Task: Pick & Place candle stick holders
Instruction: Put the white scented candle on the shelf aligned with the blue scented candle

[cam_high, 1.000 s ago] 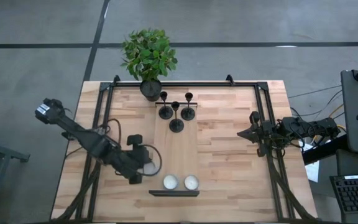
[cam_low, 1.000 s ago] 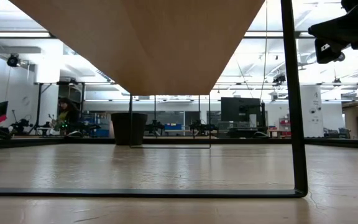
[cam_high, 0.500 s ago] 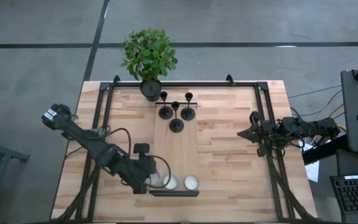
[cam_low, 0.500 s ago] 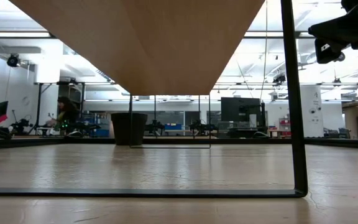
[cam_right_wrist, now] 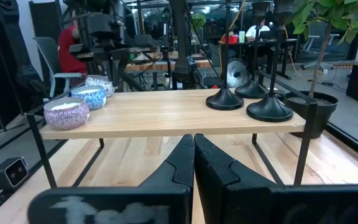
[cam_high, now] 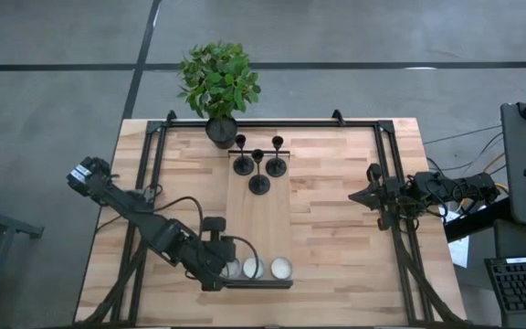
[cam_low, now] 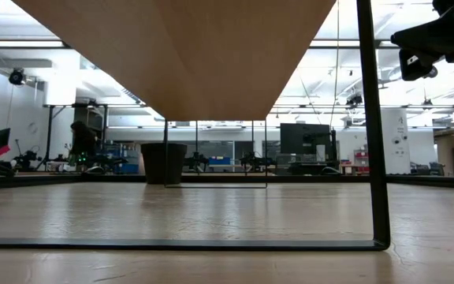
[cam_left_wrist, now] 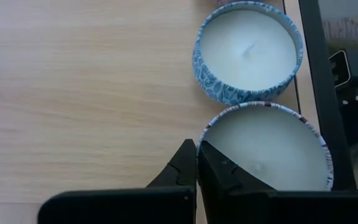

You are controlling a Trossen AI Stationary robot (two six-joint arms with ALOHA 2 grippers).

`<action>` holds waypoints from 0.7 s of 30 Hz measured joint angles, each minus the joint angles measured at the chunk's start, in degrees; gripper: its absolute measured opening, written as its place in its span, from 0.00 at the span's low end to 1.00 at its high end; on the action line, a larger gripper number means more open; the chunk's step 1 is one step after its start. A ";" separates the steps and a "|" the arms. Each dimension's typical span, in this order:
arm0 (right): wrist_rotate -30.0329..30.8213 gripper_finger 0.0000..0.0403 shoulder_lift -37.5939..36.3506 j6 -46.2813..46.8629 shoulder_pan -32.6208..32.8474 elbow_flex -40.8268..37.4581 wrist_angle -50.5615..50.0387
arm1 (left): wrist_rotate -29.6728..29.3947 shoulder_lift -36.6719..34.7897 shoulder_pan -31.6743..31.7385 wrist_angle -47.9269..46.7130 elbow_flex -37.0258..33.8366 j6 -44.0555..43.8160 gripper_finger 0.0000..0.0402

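Left tool (cam_left_wrist: 197, 163), fingers together, sits well apart from the candle stick holders (cam_high: 258, 164).

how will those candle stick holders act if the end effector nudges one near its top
The holders would probably tip rather than slide: each has a thin upright stem over a small disc base. They stand close together, so one falling would likely knock a neighbour. They look rigid, so the stem should not bend under a pinch.

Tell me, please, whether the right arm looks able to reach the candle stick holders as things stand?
Probably yes. The right gripper waits at the table's right side, fingers shut, and bare table top lies between it and the candle stick holders. The left gripper is far off by the candles.
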 joint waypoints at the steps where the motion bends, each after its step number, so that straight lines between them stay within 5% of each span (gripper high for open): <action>1: 0.02 0.02 -0.02 0.00 0.00 0.00 0.00 | -0.03 0.24 0.00 -0.01 0.29 0.03 0.00; 21: 0.00 0.02 0.00 0.00 -0.02 0.00 -0.02 | 0.84 1.27 -0.12 2.14 1.20 1.51 0.02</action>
